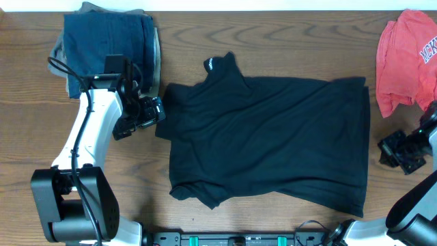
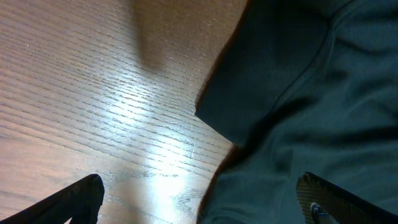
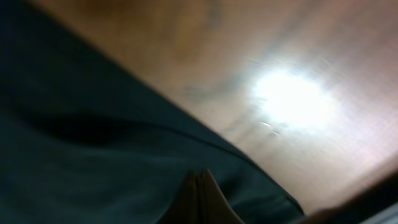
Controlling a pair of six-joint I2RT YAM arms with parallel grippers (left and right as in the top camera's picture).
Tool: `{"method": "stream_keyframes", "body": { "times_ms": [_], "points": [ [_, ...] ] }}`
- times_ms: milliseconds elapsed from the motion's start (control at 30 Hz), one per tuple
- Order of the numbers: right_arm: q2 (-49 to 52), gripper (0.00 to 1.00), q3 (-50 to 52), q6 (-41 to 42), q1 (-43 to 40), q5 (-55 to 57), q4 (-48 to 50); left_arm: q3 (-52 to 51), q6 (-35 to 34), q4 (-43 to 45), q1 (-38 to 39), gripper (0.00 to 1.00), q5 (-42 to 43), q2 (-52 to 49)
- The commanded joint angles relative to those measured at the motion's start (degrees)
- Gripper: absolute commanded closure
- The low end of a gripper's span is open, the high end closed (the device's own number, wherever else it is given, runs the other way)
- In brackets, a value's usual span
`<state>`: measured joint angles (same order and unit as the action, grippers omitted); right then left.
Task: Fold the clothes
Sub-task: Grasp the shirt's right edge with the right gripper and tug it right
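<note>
The clothes (image 1: 266, 143), a black garment with a small white mark at its collar, lie spread flat in the middle of the table. My left gripper (image 1: 151, 116) hovers at the garment's left sleeve edge, open. In the left wrist view its fingers (image 2: 81, 196) stand wide apart: one over bare wood, the other over the black fabric (image 2: 311, 93). My right gripper (image 1: 386, 152) sits just off the garment's right edge. In the right wrist view, my right gripper (image 3: 199, 190) is shut with its tips together and nothing between them, above the dark cloth (image 3: 93, 155).
A folded dark-blue denim pile (image 1: 109, 41) lies at the back left, close behind the left arm. A coral-red shirt (image 1: 410, 55) is bunched at the back right. Bare wooden table (image 1: 287, 41) shows behind the garment.
</note>
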<state>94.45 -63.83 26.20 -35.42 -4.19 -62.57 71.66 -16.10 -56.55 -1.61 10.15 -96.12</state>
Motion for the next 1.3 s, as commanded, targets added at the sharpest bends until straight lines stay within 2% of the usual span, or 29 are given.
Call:
{"method": "stream_keyframes", "body": {
  "times_ms": [0,133,200,400,867,1267],
  "points": [
    [0.28,0.85,-1.4,-5.75,1.25,-8.0,0.57,-0.26,0.33,-0.15,0.09,0.0,-0.07,-0.24],
    [0.37,0.6,0.24,-6.14,3.17,-8.22,4.94,-0.26,0.33,-0.15,0.09,0.0,-0.07,-0.22],
    [0.39,0.54,1.51,-6.12,3.98,-8.22,7.52,-0.26,0.33,-0.15,0.09,0.0,-0.07,-0.24],
    [0.39,0.54,3.65,-6.12,6.78,-8.5,13.46,-0.26,0.33,-0.17,0.09,0.0,-0.07,-0.22],
    [4.31,0.53,3.65,-4.81,12.98,-5.01,16.37,-0.26,0.35,0.02,0.07,0.0,-0.07,-0.24],
    [8.83,0.68,3.65,-5.07,12.98,-4.57,17.42,-0.26,0.35,0.02,0.09,0.0,-0.07,-0.24]
  ]
}}
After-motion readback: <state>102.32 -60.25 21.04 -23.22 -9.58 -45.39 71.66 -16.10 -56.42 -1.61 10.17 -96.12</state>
